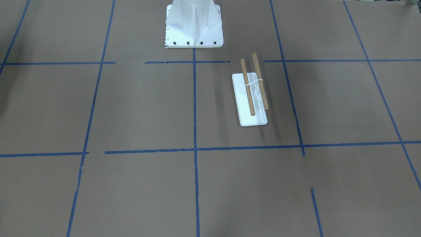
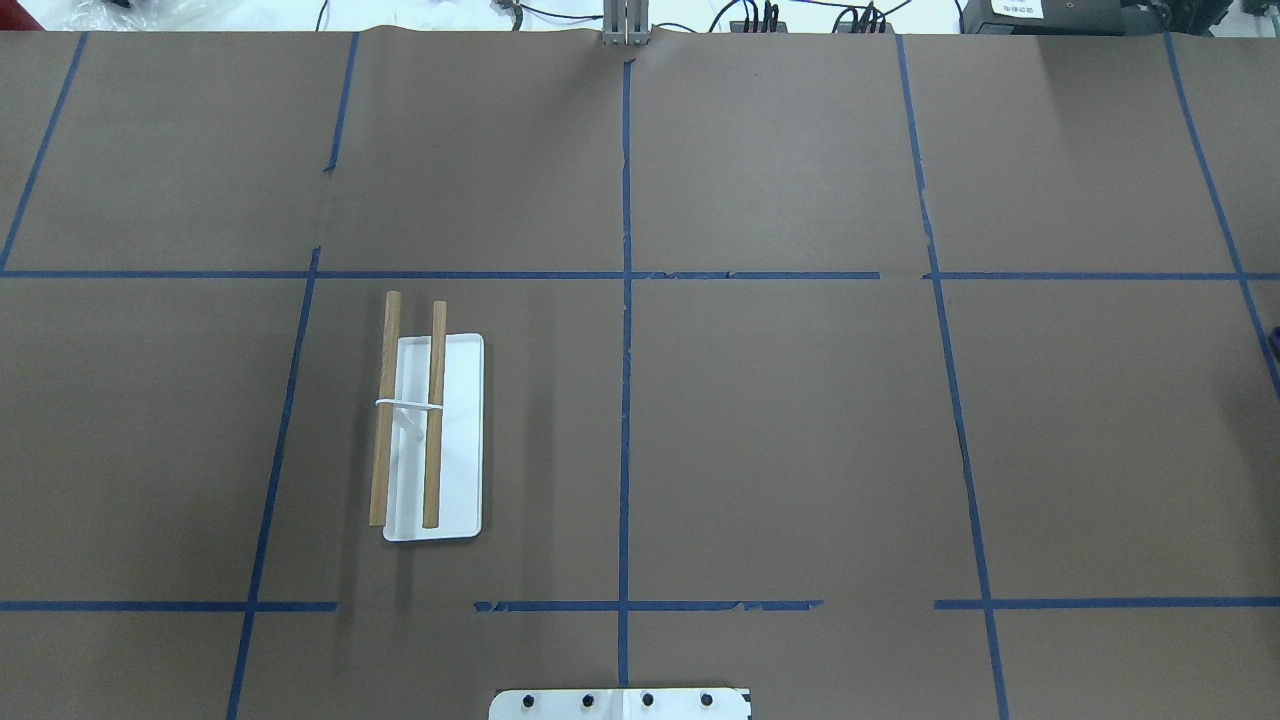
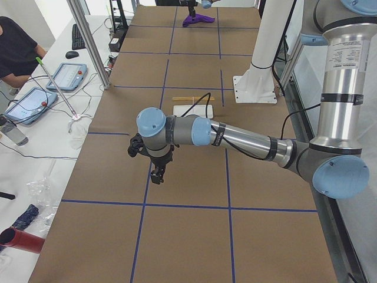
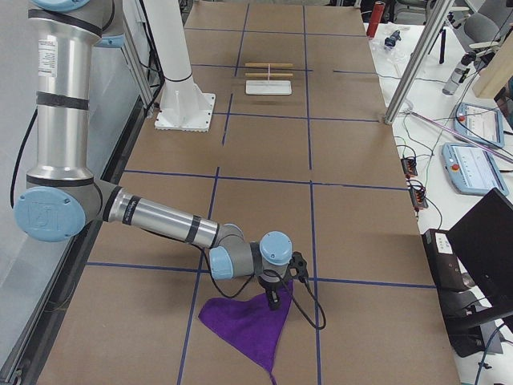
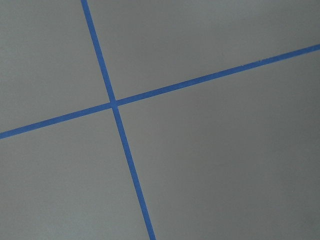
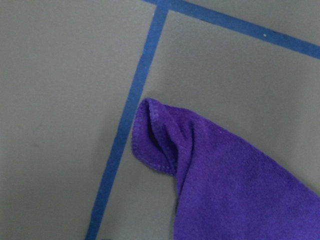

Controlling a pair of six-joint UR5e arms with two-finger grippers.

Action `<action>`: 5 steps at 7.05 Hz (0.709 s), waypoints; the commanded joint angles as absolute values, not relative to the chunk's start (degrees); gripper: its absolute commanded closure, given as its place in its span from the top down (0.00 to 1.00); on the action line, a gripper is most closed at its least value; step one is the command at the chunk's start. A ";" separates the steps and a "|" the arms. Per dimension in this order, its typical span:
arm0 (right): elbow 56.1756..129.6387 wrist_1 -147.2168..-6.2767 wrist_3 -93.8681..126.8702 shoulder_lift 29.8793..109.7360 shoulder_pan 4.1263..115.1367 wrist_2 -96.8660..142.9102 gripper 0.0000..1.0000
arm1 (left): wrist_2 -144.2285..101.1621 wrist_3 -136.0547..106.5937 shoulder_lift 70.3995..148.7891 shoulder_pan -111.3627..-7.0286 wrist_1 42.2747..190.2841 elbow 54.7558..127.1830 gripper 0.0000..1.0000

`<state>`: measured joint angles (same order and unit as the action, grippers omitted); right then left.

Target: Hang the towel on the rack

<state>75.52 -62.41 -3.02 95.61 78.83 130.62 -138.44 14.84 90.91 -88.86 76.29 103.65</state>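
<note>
The purple towel [image 4: 244, 327] lies wrinkled on the brown table at its right end; its folded corner shows in the right wrist view [image 6: 160, 135], and it shows far off in the left side view [image 3: 198, 19]. My right gripper [image 4: 273, 301] points down at the towel's upper corner; I cannot tell if it is open or shut. The rack [image 2: 435, 430], two wooden rods over a white base, stands on my left side [image 1: 247, 87] [image 3: 193, 110] [image 4: 268, 87]. My left gripper [image 3: 156, 174] hangs over bare table, away from the rack; I cannot tell its state.
The white robot pedestal [image 1: 194, 26] stands at the table's robot-side edge. Blue tape lines [image 5: 114, 104] cross the table. An aluminium post [image 3: 91, 44], tablets [image 3: 66, 76] and a seated person [image 3: 15, 50] are beside the table.
</note>
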 commanded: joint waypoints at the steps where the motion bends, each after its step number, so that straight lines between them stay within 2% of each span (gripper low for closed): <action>1: 74.36 -62.31 -3.08 95.62 78.75 130.52 0.87 | -139.65 14.77 90.88 -88.86 76.29 103.71 1.00; 3: 74.27 -62.40 -2.99 96.41 78.75 130.95 0.84 | -139.66 14.85 90.88 -88.94 76.38 103.89 1.00; 4: 73.75 -62.40 -3.08 97.03 78.75 130.87 0.71 | -139.66 14.85 90.88 -88.86 76.38 103.89 1.00; 5: 73.65 -62.40 -2.99 97.03 78.75 131.30 0.33 | -139.66 14.85 90.88 -88.94 76.38 103.89 1.00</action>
